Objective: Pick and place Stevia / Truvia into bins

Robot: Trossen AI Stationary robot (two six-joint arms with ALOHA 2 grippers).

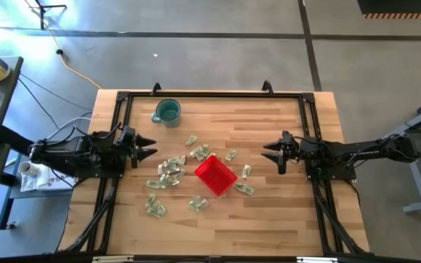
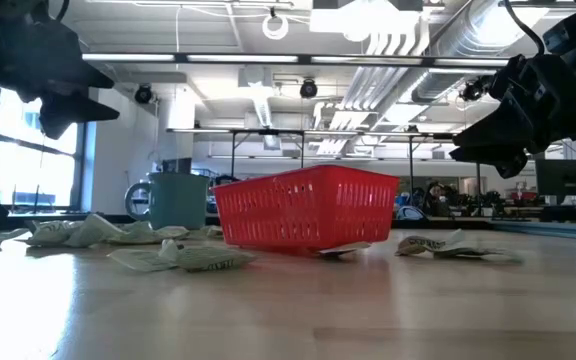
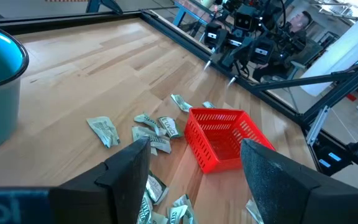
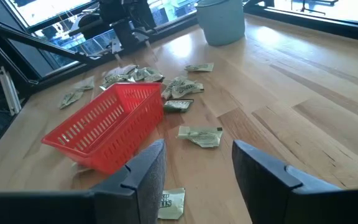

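The red bin stands mid-table, slightly tilted, with one edge resting on a sachet. The left wrist view shows its inside holding nothing. Several pale green and white Stevia sachets lie scattered flat on the wood around it, mostly on its left and far sides, with a few to its right. My left gripper hovers open above the table, left of the sachets. My right gripper hovers open to the right of the bin. Neither touches anything.
A teal mug stands near the far left corner of the table, also seen in the low view. A black frame runs along the table's edges. Bare wood lies toward the near edge.
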